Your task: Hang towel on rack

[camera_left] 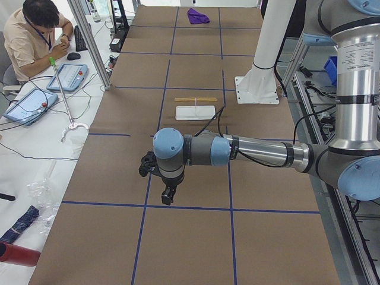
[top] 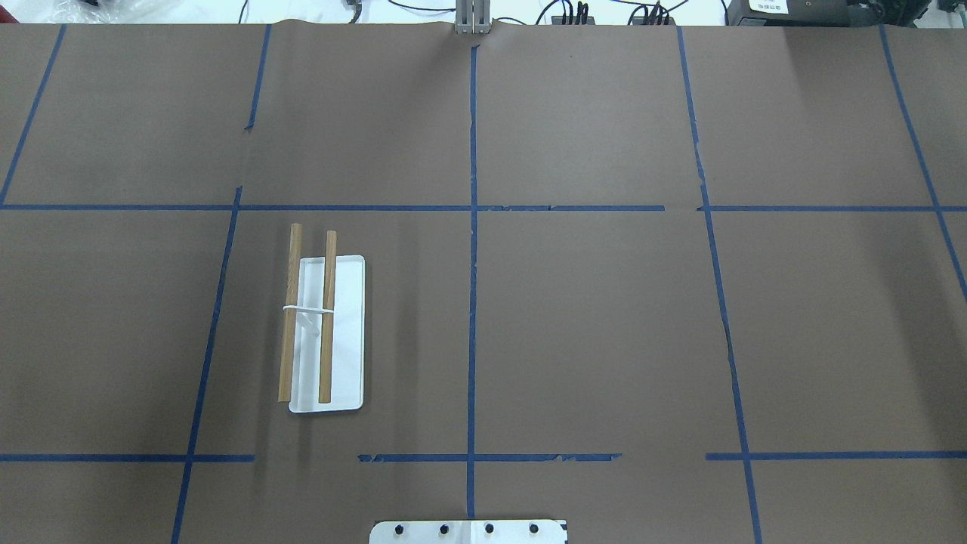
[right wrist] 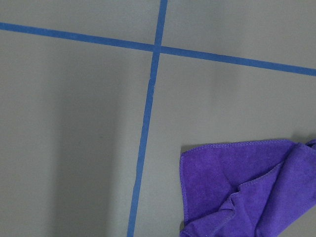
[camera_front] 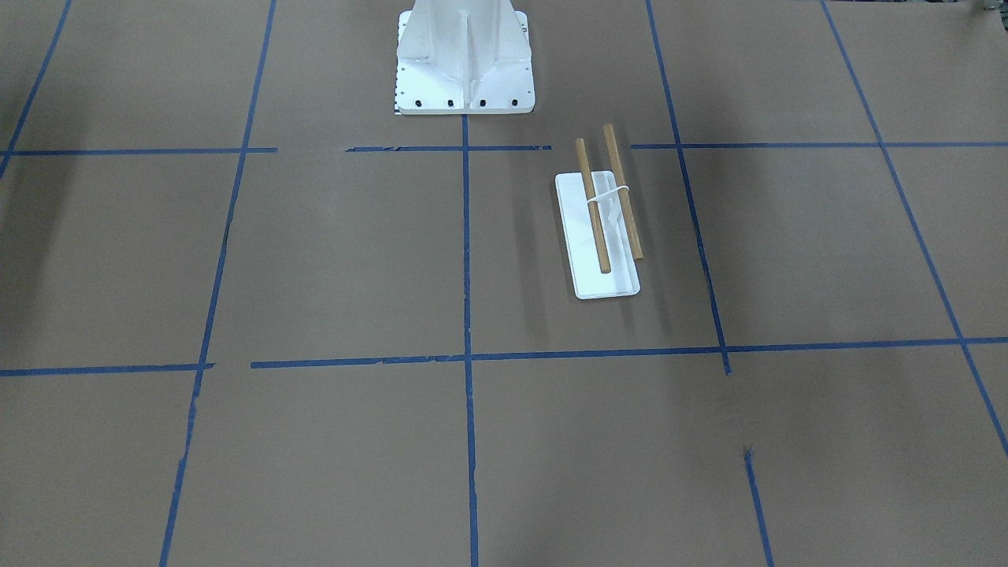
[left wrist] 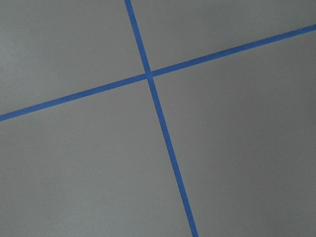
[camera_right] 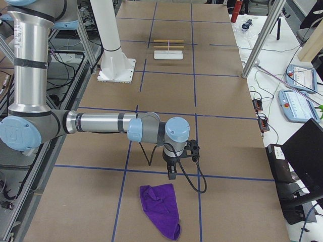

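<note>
The rack (top: 310, 317) has two thin wooden dowels on a white support over a small white tray base (top: 349, 332). It stands bare on the robot's left half of the table, and also shows in the front view (camera_front: 606, 201). The purple towel (camera_right: 161, 209) lies crumpled on the table at the robot's right end; its corner shows in the right wrist view (right wrist: 247, 190). My right gripper (camera_right: 171, 174) hangs well above the table a little short of the towel. My left gripper (camera_left: 168, 197) hangs over the table's left end. I cannot tell whether either is open or shut.
The large white bolted pedestal (camera_front: 465, 55) stands at the robot's side of the table. Blue tape lines grid the brown table cover. A seated operator (camera_left: 35, 35), tablets and metal posts (camera_right: 260, 38) are along the far side.
</note>
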Robot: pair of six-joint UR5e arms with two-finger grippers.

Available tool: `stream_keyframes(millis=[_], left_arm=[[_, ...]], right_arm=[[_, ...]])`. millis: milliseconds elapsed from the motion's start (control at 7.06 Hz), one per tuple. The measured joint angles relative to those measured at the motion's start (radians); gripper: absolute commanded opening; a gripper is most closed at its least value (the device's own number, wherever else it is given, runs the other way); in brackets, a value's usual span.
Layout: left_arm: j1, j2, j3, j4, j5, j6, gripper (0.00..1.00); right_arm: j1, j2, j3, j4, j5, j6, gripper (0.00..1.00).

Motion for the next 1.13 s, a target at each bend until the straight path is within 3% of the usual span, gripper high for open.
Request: stream_keyframes(millis=[566, 850, 991, 1133], left_arm=[[0.001, 0.002, -0.021, -0.005, 0.043, 0.003, 1.00], [0.003, -0.009, -0.026, -0.008, 0.105, -0.001, 1.00], [0.003, -0.010, -0.028, -0.009, 0.111, -0.001, 1.00], [0.003, -0.010, -0.032, -0.010, 0.112, -0.001, 1.00]], right_arm=[[-0.003, -0.002, 0.002, 0.033, -0.003, -0.010, 1.00], [-0.023, -0.012, -0.001, 0.211, 0.007, -0.001, 1.00], [-0.055, -0.018, -0.003, 0.278, 0.014, 0.007, 0.95], [-0.073, -0.029, -0.006, 0.317, 0.026, 0.011, 1.00]])
